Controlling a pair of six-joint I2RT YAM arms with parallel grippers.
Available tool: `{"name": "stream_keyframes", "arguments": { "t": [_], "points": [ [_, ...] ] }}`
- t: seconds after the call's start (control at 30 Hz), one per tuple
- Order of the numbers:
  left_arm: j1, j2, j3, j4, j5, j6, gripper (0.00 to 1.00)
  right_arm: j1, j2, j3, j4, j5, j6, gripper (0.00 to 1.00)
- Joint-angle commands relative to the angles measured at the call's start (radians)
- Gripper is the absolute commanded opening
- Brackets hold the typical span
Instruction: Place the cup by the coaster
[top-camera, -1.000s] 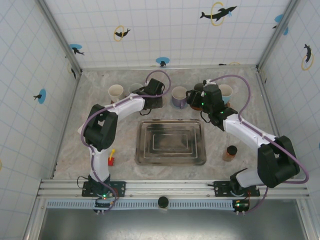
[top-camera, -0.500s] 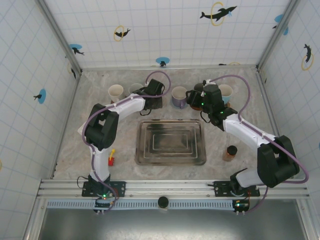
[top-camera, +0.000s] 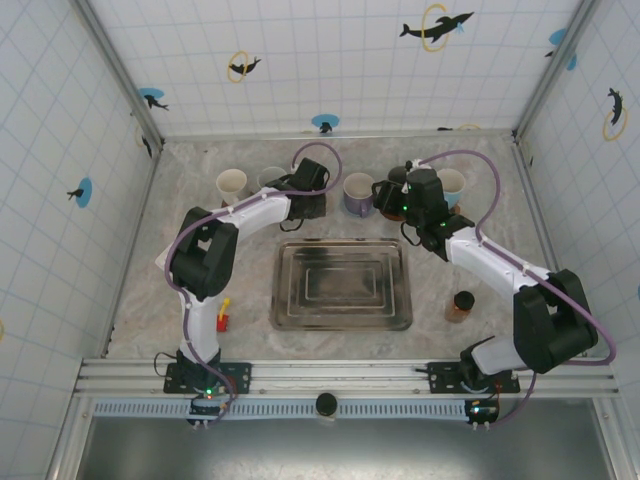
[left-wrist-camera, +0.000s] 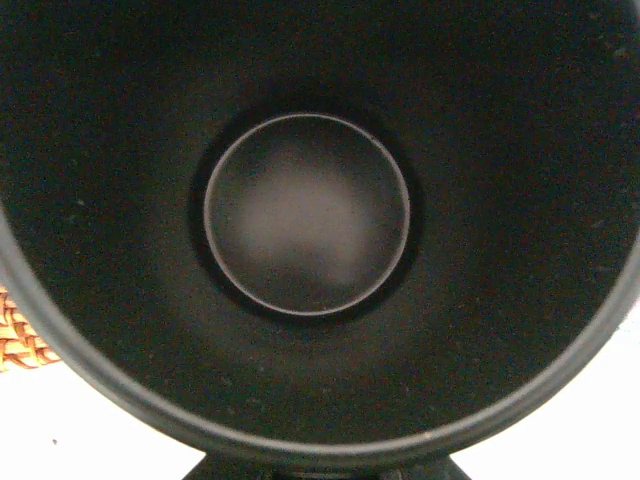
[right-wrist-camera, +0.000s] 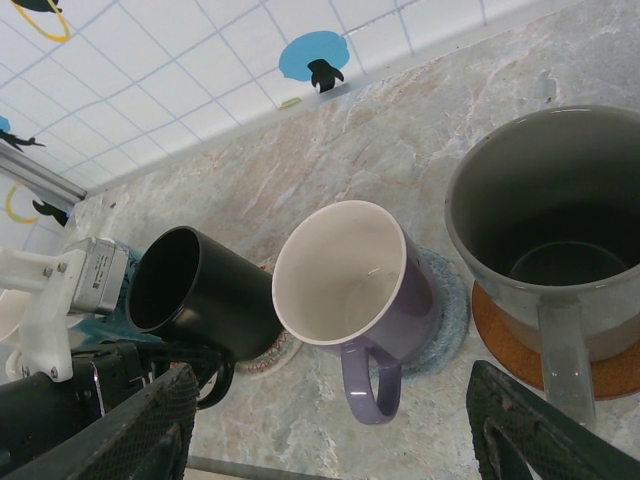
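The left gripper (top-camera: 306, 203) is clenched on the black cup (right-wrist-camera: 205, 300) at the far middle of the marbled table (top-camera: 150, 290); the cup is about upright with its mouth facing up and to the left in the right wrist view, and its lower side hangs just over a woven coaster (right-wrist-camera: 272, 355); I cannot tell whether cup and coaster touch; the left wrist view looks straight down into the cup's dark inside to its round bottom, with a sliver of the woven coaster at the left edge of that view.

Just right of the black cup stands a purple mug (right-wrist-camera: 350, 290), upright, white inside, handle turned to the near side, sitting on a bluish round coaster (right-wrist-camera: 452, 305); right of that stands a grey mug (right-wrist-camera: 550, 230) on an orange coaster (right-wrist-camera: 505, 345), its handle also to the near side.

The right gripper (right-wrist-camera: 330, 400) is released, its two mesh-textured fingers (right-wrist-camera: 130, 430) spread wide at the bottom corners of its own view, hovering near the purple mug and holding nothing.

From above, a steel tray (top-camera: 340, 325) lies in the middle of the table, near of the row of mugs; a cream cup (top-camera: 231, 183) stands at the far left; a small amber jar (top-camera: 461, 305) stands right of the tray.
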Motion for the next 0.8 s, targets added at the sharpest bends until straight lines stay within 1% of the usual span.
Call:
{"name": "stream_keyframes", "arguments": {
  "t": [0.0,0.3,0.77],
  "points": [
    [0.008,0.007,0.028,0.062,-0.007,-0.015,0.0,-0.005,0.008,0.04,0.019,-0.001,0.003,0.72],
    [0.007,0.019,0.018,0.048,-0.006,-0.033,0.0,-0.005,0.008,0.04,0.019,-0.001,0.002,0.72],
    [0.004,0.026,0.014,0.049,0.046,-0.043,0.0,-0.005,0.006,0.04,0.022,-0.007,0.004,0.72]
  ]
}}
